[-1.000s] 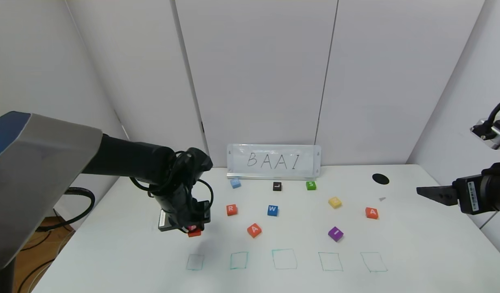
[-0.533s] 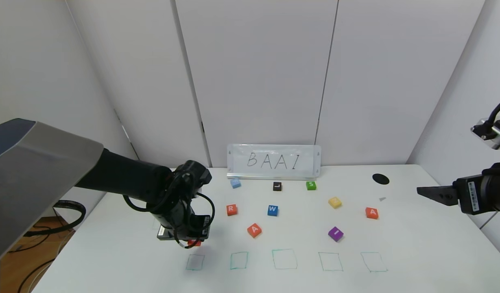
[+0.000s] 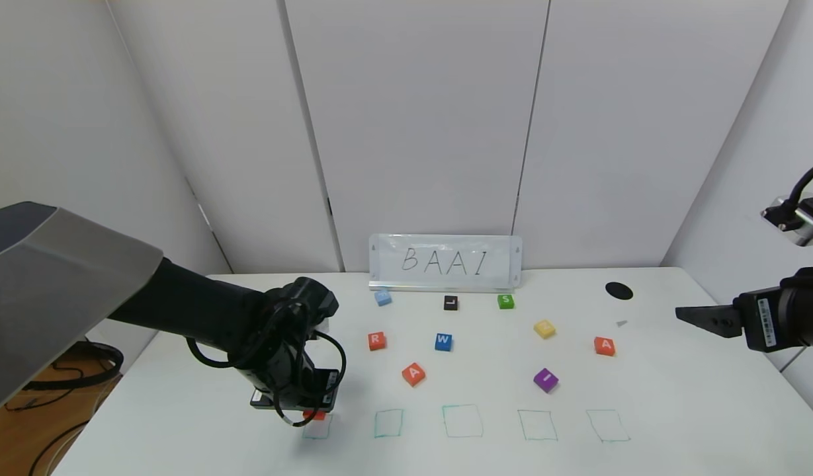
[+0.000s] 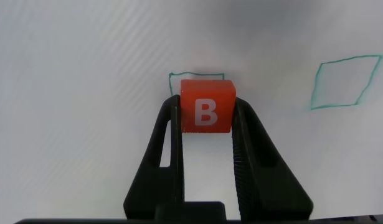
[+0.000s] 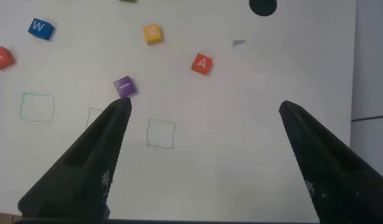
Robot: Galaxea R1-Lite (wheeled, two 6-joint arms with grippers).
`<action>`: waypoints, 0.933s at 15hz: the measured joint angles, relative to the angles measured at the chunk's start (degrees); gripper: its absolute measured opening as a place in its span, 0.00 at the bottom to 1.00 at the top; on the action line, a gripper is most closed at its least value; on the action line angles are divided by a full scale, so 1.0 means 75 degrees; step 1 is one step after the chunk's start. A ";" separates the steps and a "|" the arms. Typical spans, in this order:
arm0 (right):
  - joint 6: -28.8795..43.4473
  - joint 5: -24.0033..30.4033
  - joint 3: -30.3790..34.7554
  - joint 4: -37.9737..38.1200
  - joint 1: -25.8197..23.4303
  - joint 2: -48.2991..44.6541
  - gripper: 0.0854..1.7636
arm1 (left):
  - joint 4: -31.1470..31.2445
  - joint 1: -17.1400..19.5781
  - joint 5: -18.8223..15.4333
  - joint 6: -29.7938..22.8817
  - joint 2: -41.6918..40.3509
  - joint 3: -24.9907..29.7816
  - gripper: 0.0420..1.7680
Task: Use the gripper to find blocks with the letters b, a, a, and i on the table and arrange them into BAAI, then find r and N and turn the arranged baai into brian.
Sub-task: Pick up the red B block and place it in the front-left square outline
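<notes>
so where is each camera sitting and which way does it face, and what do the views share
Head view: on the robot's head, facing forward and down over the table; shows the left gripper shut on the B block and the right gripper open at the right edge.
Left wrist view: on the left wrist, looking along its fingers at the B block over a green outline.
Right wrist view: on the right wrist, looking down between open fingers.
Shared: the purple I block shows in head and right wrist views.
</notes>
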 joint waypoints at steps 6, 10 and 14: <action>0.0000 0.0000 0.0005 0.0000 0.0015 0.0011 0.97 | -0.0055 0.0024 0.0021 -0.0041 0.0208 0.0091 0.27; 0.0003 0.0003 0.0026 -0.0003 0.0055 0.0024 0.97 | -0.0273 0.0024 0.0000 -0.0041 0.0283 0.0219 0.27; 0.0000 -0.0010 0.0037 -0.0013 0.0070 0.0036 0.97 | -0.0281 0.0015 0.0008 -0.0063 0.0359 0.0263 0.27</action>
